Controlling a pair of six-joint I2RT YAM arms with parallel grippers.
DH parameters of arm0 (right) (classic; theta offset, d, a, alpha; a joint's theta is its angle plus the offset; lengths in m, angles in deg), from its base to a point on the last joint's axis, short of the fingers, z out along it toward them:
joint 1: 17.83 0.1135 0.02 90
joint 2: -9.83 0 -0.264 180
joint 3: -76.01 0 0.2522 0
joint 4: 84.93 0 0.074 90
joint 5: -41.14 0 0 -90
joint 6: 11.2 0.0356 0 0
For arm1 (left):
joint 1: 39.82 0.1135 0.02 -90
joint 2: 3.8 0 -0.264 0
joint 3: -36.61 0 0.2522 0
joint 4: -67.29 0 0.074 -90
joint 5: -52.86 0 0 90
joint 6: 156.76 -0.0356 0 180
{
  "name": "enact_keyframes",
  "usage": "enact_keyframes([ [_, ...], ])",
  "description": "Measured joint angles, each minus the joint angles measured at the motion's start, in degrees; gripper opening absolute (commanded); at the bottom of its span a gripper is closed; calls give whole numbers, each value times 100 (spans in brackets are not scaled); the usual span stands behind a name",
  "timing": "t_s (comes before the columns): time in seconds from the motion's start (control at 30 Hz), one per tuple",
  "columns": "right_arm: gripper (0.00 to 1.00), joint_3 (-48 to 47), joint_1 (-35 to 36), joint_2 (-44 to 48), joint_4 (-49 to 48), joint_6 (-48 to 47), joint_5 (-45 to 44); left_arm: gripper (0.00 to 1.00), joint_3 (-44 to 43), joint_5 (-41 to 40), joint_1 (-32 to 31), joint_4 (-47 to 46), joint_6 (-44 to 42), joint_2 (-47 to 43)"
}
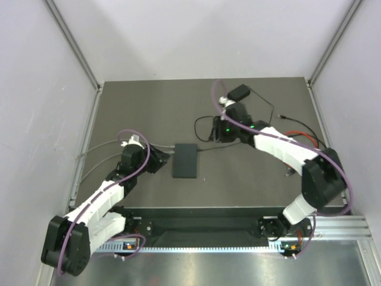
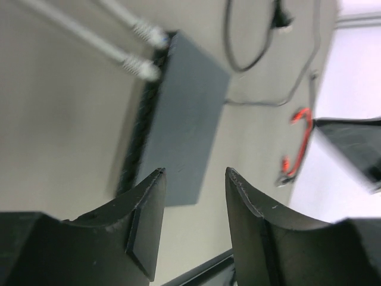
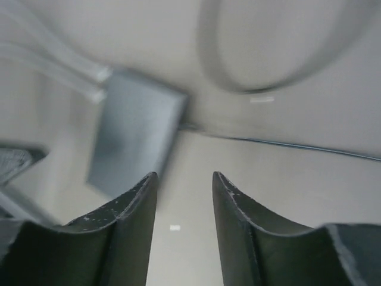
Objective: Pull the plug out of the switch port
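Grey cables [image 2: 77, 31] come in from the left and end in two pale ribbed plugs [image 2: 143, 68], seated in the left long edge of the flat matte-black switch [image 1: 185, 159]. The switch lies mid-frame on the dark tabletop [image 1: 149, 107], its long axis running top to bottom. The left gripper [image 2: 194, 173], fingers apart and empty, sits just beside that edge, clearly nearer. The right gripper [image 3: 184, 176], also apart and empty, hovers to the switch's upper right.

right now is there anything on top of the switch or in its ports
Nothing lies on the switch; its flat top is bare. Two grey cables are plugged into one long edge. The ports themselves face sideways and cannot be made out.
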Motion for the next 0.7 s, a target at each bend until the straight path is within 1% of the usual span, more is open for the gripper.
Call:
enact_keyframes([
  [0.03, 39, -83, 240, -284, -129, 63, 157, 49, 0, 15, 0, -177, 72, 70],
  [0.1, 38, -197, 538, -671, -343, 190, 376, 50, 0, 13, 2, -531, 227, 249],
  [0.23, 36, -363, 901, -1257, -809, 492, 809, 50, 42, -81, 7, -984, 531, 560],
  [0.4, 33, -643, 927, -1698, -1283, 839, 1217, 52, 323, -352, 17, -1534, 935, 844],
  [0.53, 32, -903, 925, -2061, -1593, 1025, 1458, 52, 374, -396, 72, -2133, 1231, 1622],
  [0.7, 31, -1080, 927, -2387, -1639, 1080, 1515, 52, 404, -278, 136, -3036, 1567, 2728],
])
